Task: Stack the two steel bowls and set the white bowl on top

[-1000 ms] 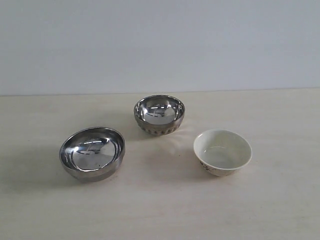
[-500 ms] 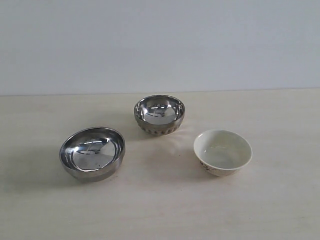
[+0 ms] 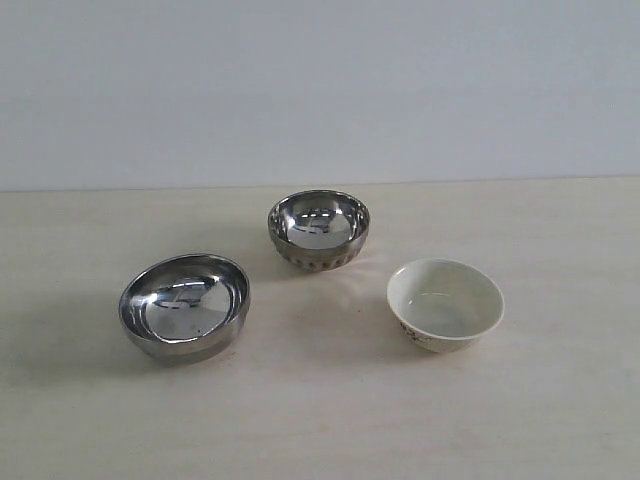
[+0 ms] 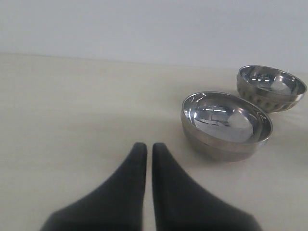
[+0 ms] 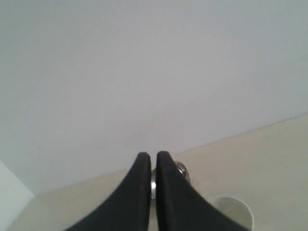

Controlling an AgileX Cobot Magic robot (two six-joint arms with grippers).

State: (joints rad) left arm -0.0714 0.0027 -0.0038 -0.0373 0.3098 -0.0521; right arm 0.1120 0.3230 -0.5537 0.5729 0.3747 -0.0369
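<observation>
Exterior view: wide steel bowl (image 3: 185, 307) near left, dimpled steel bowl (image 3: 318, 229) farther back at centre, white bowl (image 3: 445, 304) right, all apart on the surface (image 3: 320, 420). Clenched and empty: left hand (image 4: 149, 147), right hand (image 5: 153, 156). Recommendation: open fully, pinch the dimpled steel bowl's rim, lower it centred into the wide one.

We see three bowls standing upright and well apart on a pale wooden table (image 3: 320, 430). The wide, shallow, plain shiny steel bowl (image 3: 185, 305) sits at front left. The smaller, deeper steel bowl with a dimpled lower band (image 3: 318, 230) stands farther back, near the middle. The small cream-white glossy ceramic bowl (image 3: 445, 303), with a dark floral mark on its outer wall, sits at right. Behind the table is a plain pale grey wall (image 3: 320, 90).
</observation>
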